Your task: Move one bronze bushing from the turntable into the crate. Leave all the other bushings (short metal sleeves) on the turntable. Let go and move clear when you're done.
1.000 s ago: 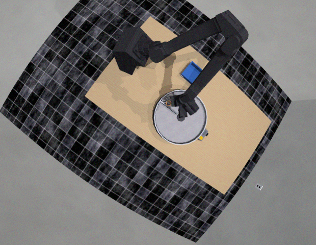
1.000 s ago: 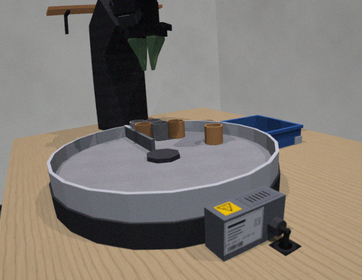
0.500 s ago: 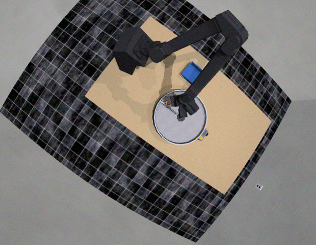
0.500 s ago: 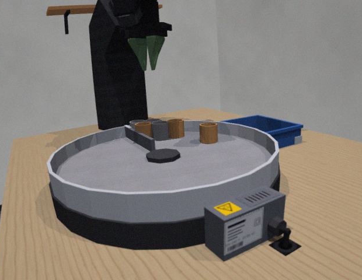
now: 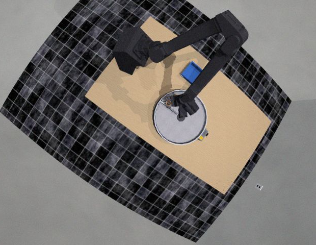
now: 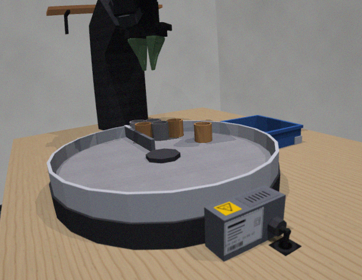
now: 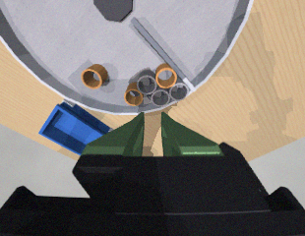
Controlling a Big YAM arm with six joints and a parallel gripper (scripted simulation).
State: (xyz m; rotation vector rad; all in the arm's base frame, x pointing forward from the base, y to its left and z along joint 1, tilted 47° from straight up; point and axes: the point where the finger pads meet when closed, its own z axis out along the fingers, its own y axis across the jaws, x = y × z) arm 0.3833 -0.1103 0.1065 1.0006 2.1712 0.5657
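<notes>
My gripper is slightly open, with a narrow empty gap, high above the turntable's level. The grey turntable carries the bushings. One bronze bushing stands upright, apart from the rest. A second bronze bushing stands at the cluster's edge, beside a grey bushing. A third bronze bushing is near the divider bar. Two more grey bushings stand by the rim. The blue crate shows no bushing inside.
A divider bar runs inward from the rim. A low dark hub sits mid-turntable. A grey box with a yellow label is against the turntable's outer side. The arm partly covers the crate in the top view.
</notes>
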